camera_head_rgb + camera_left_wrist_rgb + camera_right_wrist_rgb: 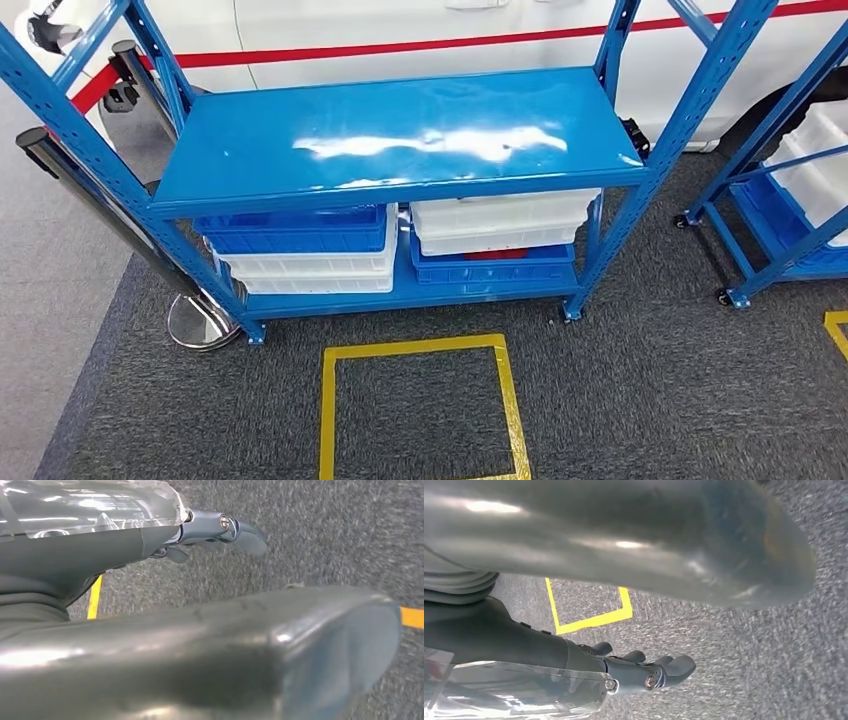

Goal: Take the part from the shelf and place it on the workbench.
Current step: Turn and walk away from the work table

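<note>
Head view: blue shelf (400, 135) stands on grey carpet (640, 390), its top board bare and glossy. Lower board carries 4 bins in 2 stacks. Left stack: blue bin (290, 232) on top of white bin (310, 268). Right stack: white bin (500, 222) on top of blue bin (490, 268). Something red (495, 254) peeks at the rim of that lower blue bin, between the 2 bins; cannot tell whether it is the part. The part itself cannot be made out in any bin.

Yellow tape square (420, 405) marked on the carpet just in front of the shelf. Chrome post with round base (200, 320) at the shelf's left front leg. A second blue rack (790, 180) with white bins at the right edge. White vehicle body with a red stripe (420, 45) behind the shelf.

Left wrist view: left hand (215, 530) over carpet, fingers (245, 535) loosely curled and apart, holding nothing.

Right wrist view: right hand (644, 672) over carpet near the yellow tape, fingers (674, 667) loosely curled and apart, holding nothing.
</note>
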Controlling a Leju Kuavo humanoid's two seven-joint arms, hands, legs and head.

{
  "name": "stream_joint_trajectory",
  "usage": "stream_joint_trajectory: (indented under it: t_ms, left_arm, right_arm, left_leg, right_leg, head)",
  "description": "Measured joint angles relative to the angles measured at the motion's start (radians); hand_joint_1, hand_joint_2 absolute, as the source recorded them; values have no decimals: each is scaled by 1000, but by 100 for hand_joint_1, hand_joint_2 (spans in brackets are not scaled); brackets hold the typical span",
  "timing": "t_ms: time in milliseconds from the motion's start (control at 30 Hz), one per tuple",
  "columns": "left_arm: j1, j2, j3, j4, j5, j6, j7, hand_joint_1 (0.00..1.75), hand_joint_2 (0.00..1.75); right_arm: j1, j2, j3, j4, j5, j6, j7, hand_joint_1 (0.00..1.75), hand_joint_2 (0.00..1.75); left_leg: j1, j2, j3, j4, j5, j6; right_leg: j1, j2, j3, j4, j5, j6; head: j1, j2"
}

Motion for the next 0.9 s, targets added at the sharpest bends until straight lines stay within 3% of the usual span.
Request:
stream_joint_trajectory:
  t_ms: [67,100,167,200,267,367,433,533,567,600,633,700,767,900]
  left_arm:
    - [1,-1,0,0,0,0,0,0,0]
    - [2,-1,0,0,0,0,0,0,0]
    - [3,-1,0,0,0,0,0,0,0]
    - [3,-1,0,0,0,0,0,0,0]
    - [2,-1,1,0,0,-1,0,0,0]
    - [4,-1,1,0,0,-2,0,0,0]
    - [5,-2,2,0,0,-3,0,0,0]
    - [1,-2,2,0,-2,-3,0,0,0]
    - [1,-2,2,0,-2,-4,0,0,0]
    - [2,-2,2,0,-3,-4,0,0,0]
    - [3,-2,3,0,-3,-4,0,0,0]
    - [6,-4,4,0,-3,-4,0,0,0]
    - [5,-6,5,0,-3,-4,1,0,0]
    - [1,-6,8,0,-3,-2,4,0,0]
  right_arm:
    - [0,0,-1,0,0,0,0,0,0]
    - [1,0,-1,0,0,0,0,0,0]
    - [1,0,-1,0,0,0,0,0,0]
    - [1,0,-1,0,0,0,0,0,0]
    - [1,0,-2,0,0,1,0,0,0]
    - [0,0,-2,0,0,1,0,0,0]
    - [-2,0,-2,0,0,1,0,0,0]
    - [-4,0,-2,0,0,1,0,0,0]
    - [-3,0,-2,0,0,1,0,0,0]
    - [-2,0,-2,0,0,1,0,0,0]
    - [0,-1,-2,0,0,1,0,0,0]
    - [4,-2,-2,-1,0,1,0,0,0]
    - [5,-4,-3,-1,0,2,0,0,0]
    - [3,-4,-4,-1,1,3,0,0,0]
  left_leg:
    - [8,5,-61,68,-21,-8]
    - [10,6,-68,54,-2,-10]
    - [11,11,-37,-63,87,-7]
    - [8,15,-17,-125,118,-3]
    - [1,21,3,-191,135,10]
    - [-1,17,28,-210,134,33]
    - [1,13,52,-222,132,46]
    - [-4,11,67,-226,120,60]
    - [-6,10,73,-226,114,62]
    - [-8,7,82,-226,106,63]
    - [-9,5,93,-226,98,62]
    - [-11,1,116,-225,79,57]
    - [-13,-2,131,-222,59,47]
    - [-15,-1,144,-187,54,24]
  right_leg:
    - [-1,0,13,0,-13,1]
    - [-1,0,22,0,-20,3]
    - [-2,-1,44,-1,-35,8]
    - [-2,-2,53,-1,-42,13]
    - [-2,-4,65,-5,-52,25]
    - [-1,-6,82,7,-49,47]
    - [-1,-5,57,70,-59,51]
    - [0,0,-63,237,-127,53]
    - [1,1,-99,271,-148,54]
    - [1,1,-118,274,-151,53]
    - [2,1,-120,245,-131,52]
    - [7,2,-95,123,-34,43]
    - [13,3,-73,34,29,32]
    - [9,4,-39,5,32,11]
  head:
    - [0,0]
    - [0,0]
    - [0,0]
    - [0,0]
    - [0,0]
    - [2,0]
    - [3,0]
    - [4,0]
    - [4,0]
    - [4,0]
    - [4,0]
    - [4,0]
    - [5,0]
    - [3,0]
